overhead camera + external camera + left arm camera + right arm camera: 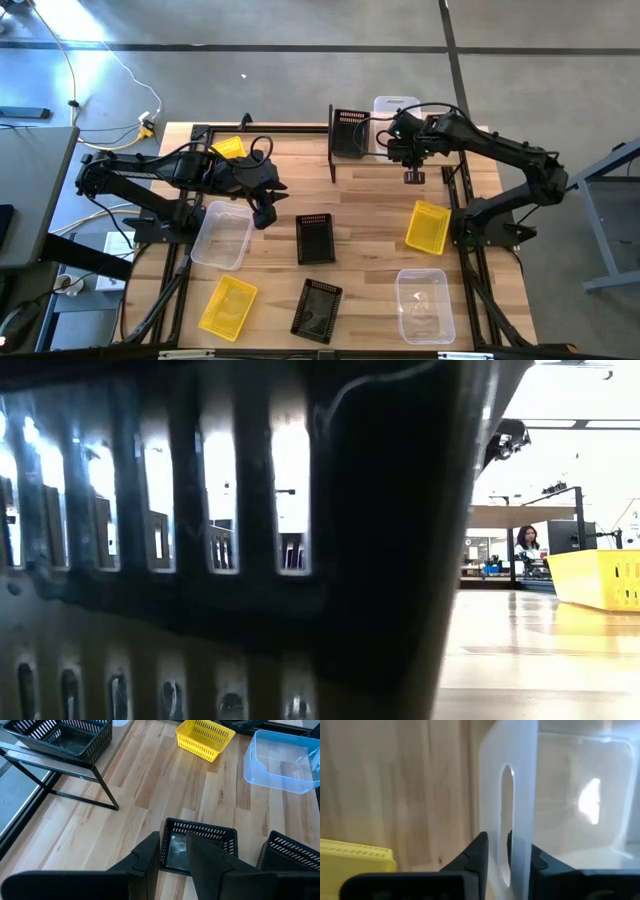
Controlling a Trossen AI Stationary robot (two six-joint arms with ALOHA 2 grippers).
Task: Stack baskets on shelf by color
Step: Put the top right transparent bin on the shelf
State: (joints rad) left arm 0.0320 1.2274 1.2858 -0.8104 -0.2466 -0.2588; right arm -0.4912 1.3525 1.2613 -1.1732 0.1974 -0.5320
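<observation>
Up on the shelf, I see my right gripper straddling the clear tub's thin, slippery wall; it looks loosened, though I cannot tell. Left gripper hovers part-open, empty.

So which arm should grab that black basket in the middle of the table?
The left arm, probably. Its claw hangs high up to the left of the black basket, with nothing in it. The right claw is busy at the shelf, its fingers either side of a clear tub's wall.
</observation>
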